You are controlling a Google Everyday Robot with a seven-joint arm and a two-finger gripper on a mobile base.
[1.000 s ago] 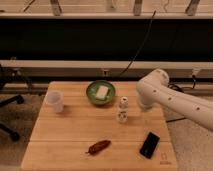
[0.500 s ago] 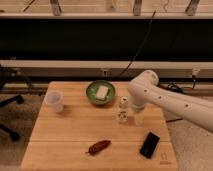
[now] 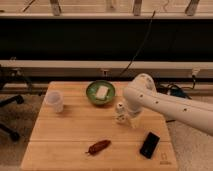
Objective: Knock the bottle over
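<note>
The small white bottle [image 3: 120, 113] with a white cap stands upright near the middle of the wooden table [image 3: 65, 135], just in front of the green bowl. My white arm [image 3: 165, 106] reaches in from the right, its bend above and to the right of the bottle. My gripper [image 3: 132, 119] hangs below the arm, right beside the bottle's right side and largely hidden by the arm. I cannot tell whether it touches the bottle.
A translucent white cup [image 3: 54, 100] stands at the table's left. A green bowl [image 3: 100, 93] holds a white block. A red-brown object [image 3: 98, 147] lies at the front middle and a black phone [image 3: 149, 144] at the front right.
My arm has swung left, bringing the gripper from the right of the bottle to close beside it. The bottle still stands upright in the same spot.
</note>
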